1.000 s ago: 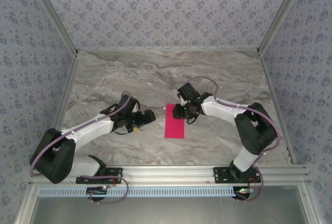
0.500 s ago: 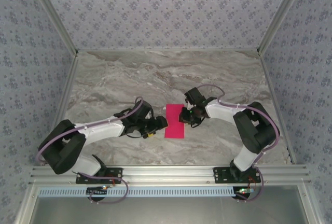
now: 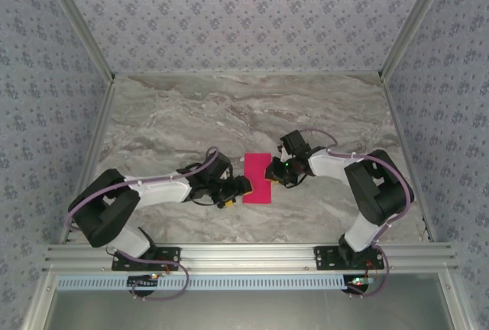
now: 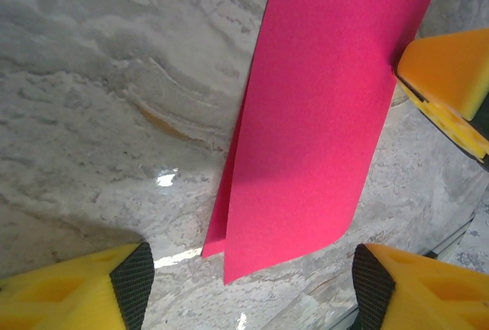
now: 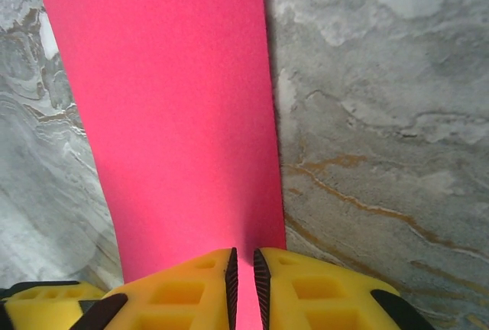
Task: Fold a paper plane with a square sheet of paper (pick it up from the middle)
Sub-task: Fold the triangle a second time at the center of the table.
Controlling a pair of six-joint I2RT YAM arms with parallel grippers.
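The square sheet of paper lies on the marble table, folded in half into a narrow magenta rectangle. In the left wrist view the paper shows two layers, slightly offset at the near corner. My left gripper is at the paper's left edge near that corner. It stands open, one finger on each side of the corner, nothing between them. My right gripper rests on the paper's right side. Its jaws stand almost together over the flat paper.
The right gripper's yellow fingers show at the paper's far edge in the left wrist view. Patterned walls enclose the table on three sides. An aluminium rail runs along the near edge by the arm bases.
The left arm has reached right until its gripper meets the paper's left edge, its jaws narrowing somewhat. The right gripper has slid a little to the right and nearer, and its jaws have narrowed.
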